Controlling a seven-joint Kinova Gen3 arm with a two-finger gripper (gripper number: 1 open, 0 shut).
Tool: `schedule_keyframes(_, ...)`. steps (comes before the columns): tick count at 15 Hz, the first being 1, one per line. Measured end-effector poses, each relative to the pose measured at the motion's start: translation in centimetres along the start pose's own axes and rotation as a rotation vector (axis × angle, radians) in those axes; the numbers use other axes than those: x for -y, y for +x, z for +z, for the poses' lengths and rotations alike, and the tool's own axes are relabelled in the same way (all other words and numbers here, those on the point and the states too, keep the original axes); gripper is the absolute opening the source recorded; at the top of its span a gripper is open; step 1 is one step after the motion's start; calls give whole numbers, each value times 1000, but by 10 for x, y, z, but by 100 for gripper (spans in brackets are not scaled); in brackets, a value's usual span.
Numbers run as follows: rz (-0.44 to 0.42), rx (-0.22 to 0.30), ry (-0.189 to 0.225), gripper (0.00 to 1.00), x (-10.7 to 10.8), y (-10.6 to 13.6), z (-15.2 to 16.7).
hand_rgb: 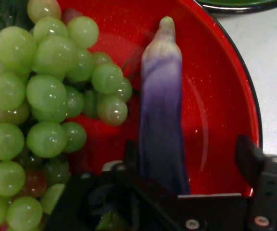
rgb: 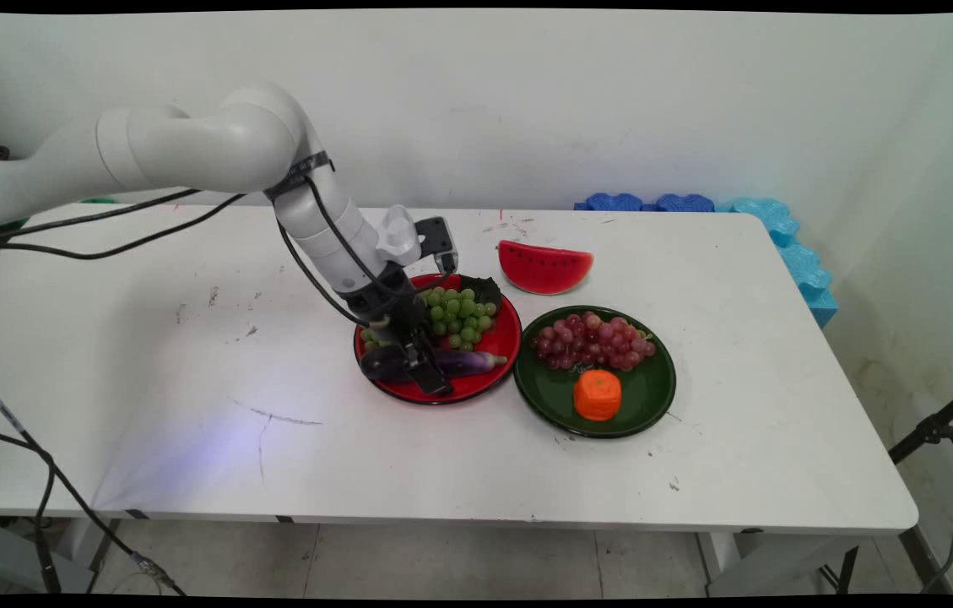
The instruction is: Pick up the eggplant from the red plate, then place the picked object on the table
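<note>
We count two plates, one red plate [rgb: 506, 359] and one green plate [rgb: 653, 397]; two grape bunches, green grapes [rgb: 459, 314] and red grapes [rgb: 594, 339]; one eggplant [rgb: 468, 363]; one watermelon slice [rgb: 544, 268]; one orange fruit [rgb: 597, 395].

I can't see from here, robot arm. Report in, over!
Gripper down in red plate, fingers open astride purple eggplant. Green grapes right beside it. Green plate alongside, touching. Over.

Watermelon slice [rgb: 545, 267], green plate [rgb: 653, 397], orange fruit.
</note>
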State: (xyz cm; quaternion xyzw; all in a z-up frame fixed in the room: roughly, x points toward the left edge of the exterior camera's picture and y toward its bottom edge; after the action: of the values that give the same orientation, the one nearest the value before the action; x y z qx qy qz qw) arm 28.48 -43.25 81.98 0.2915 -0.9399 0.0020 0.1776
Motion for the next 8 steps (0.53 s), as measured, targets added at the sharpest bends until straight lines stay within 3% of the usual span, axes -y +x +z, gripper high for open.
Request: schedule_keyframes(8,31,-21,-23,0,0,6,-14)
